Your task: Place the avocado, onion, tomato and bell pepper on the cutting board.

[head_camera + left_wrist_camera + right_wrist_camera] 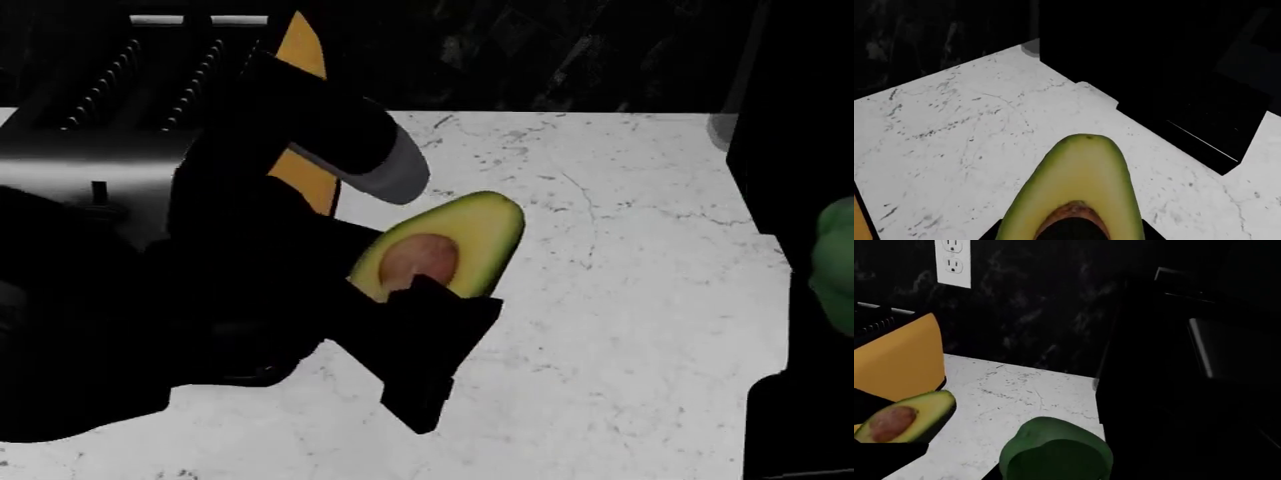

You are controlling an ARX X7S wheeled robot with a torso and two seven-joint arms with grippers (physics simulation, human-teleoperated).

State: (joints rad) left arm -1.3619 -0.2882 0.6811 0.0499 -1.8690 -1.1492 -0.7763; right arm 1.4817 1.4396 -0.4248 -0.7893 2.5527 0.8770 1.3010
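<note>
The halved avocado [447, 245] is held above the white marble counter, cut face and brown pit up. My left gripper [424, 300] is shut on its wide end. In the left wrist view the avocado [1081, 175] juts out from between the jaws of that gripper [1074, 232]. The dark green bell pepper [1054, 447] sits close in the right gripper [1054, 471], which is shut on it. In the head view the pepper [838, 262] shows only at the right edge. The right wrist view also catches the avocado [904, 417]. Onion, tomato and cutting board are out of view.
A metal toaster [94, 150] stands at the back left with a yellow object [304, 55] beside it. A black block [1174, 75] borders the counter [614, 330] on the right. A wall outlet [953, 262] sits on the dark backsplash.
</note>
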